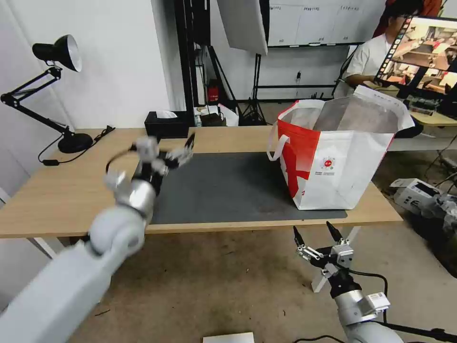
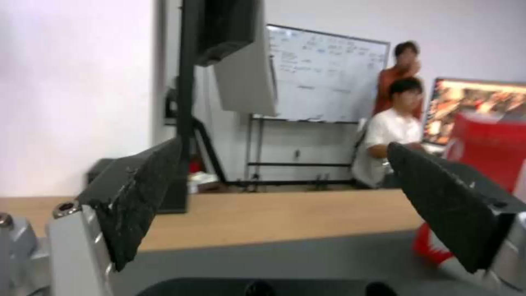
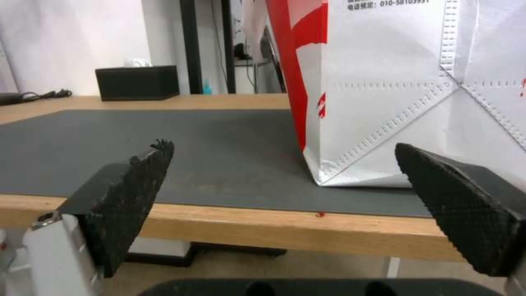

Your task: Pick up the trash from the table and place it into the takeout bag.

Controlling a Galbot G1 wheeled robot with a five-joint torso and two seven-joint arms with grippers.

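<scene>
Since no trash shows on the bench (image 1: 62, 190) or its mat (image 1: 228, 186), the task looks done, with the bag (image 1: 342, 162) upright on the mat's right end. The left tool (image 1: 183, 148) hangs spread and empty above the mat's left edge; the right tool (image 1: 316, 237), also spread, waits in front of the bench's front edge. A careless sweep from either could catch a handle (image 1: 276, 143) and tip the bag.

The table (image 1: 57, 200) is viewed from above by the head camera; the takeout bag (image 3: 394, 102) is seen close, from edge height, by the right wrist camera.
</scene>
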